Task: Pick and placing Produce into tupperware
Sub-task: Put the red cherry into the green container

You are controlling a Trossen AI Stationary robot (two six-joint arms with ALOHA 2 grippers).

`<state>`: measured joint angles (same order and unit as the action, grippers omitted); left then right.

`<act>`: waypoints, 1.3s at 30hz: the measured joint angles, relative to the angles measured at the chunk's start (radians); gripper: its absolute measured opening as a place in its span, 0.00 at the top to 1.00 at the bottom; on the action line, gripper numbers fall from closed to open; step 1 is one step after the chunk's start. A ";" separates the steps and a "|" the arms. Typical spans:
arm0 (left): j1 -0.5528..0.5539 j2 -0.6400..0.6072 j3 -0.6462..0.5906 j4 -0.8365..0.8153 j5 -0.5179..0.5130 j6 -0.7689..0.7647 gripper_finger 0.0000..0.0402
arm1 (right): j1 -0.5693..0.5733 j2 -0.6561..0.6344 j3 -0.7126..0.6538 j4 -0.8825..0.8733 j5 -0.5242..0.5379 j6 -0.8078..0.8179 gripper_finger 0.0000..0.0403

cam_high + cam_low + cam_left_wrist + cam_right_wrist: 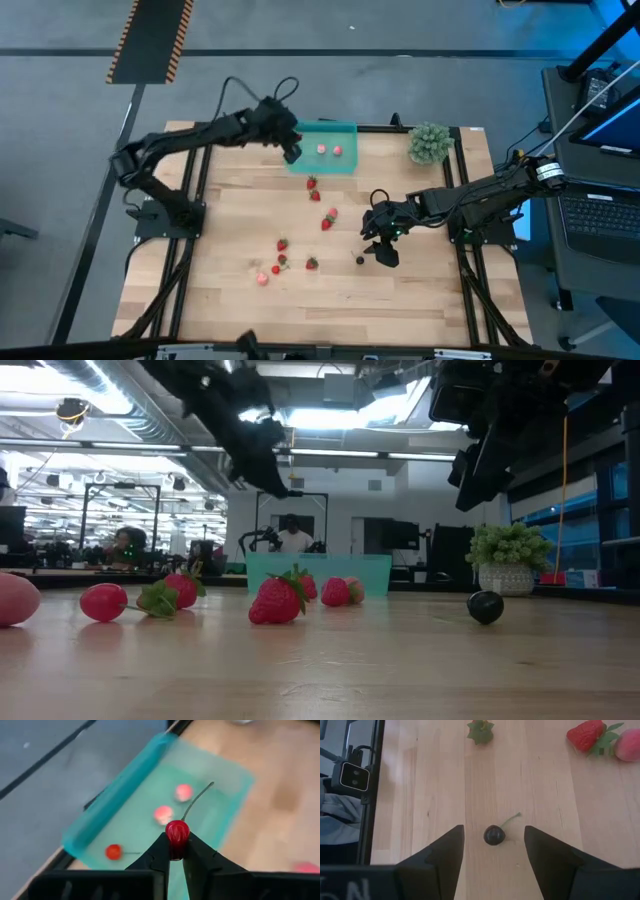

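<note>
Nearest the low camera, a pale pink piece [14, 599] lay at the table's front edge, with a red cherry [103, 601] beside it and strawberries [279, 600] further in. The table [400, 300] was light butcher-block wood set in a black frame, standing on a grey floor with a black-and-orange hazard strip [152, 38] beyond it.

The left gripper [176, 851] hung above the tupperware's [345, 128] near-left corner, fingers clenched on a red stemmed cherry [177, 832]. The tupperware sat at the table's far edge, left of a green leafy clump [428, 143] at the far right corner. It held two pale pink pieces [183, 792] and one red cherry [113, 851].

The right gripper [494, 842] stood over the table's right half, fingers spread apart and gripping nothing, with a dark cherry [494, 835] lying on the wood between them.

Loose produce remained on the wood: three strawberries in a line running from just before the tupperware towards mid-table [327, 221], and a cluster of red and pink pieces nearer the front left [278, 262].

Behind the table the room was an open workshop with ceiling lights, benches and further arm rigs. One person [292, 535] sat at the rear centre, another [124, 545] at the left. A laptop [600, 215] stood to the table's right.
</note>
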<state>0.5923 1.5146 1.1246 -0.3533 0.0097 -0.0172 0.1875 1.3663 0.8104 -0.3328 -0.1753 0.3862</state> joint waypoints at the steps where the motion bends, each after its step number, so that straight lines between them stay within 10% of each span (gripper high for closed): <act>1: 0.017 0.030 0.023 -0.013 0.000 0.001 0.93 | 0.000 0.000 0.000 0.000 0.000 0.000 0.48; 14: 0.090 0.406 0.313 -0.193 -0.001 0.000 0.92 | 0.000 0.000 0.000 0.000 0.000 -0.003 0.48; 39: 0.083 0.627 0.459 -0.265 -0.114 -0.024 0.91 | 0.000 0.000 0.000 0.000 0.000 -0.052 0.48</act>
<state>0.6748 2.1418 1.5835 -0.6184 -0.1045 -0.0414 0.1875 1.3663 0.8104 -0.3328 -0.1753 0.3340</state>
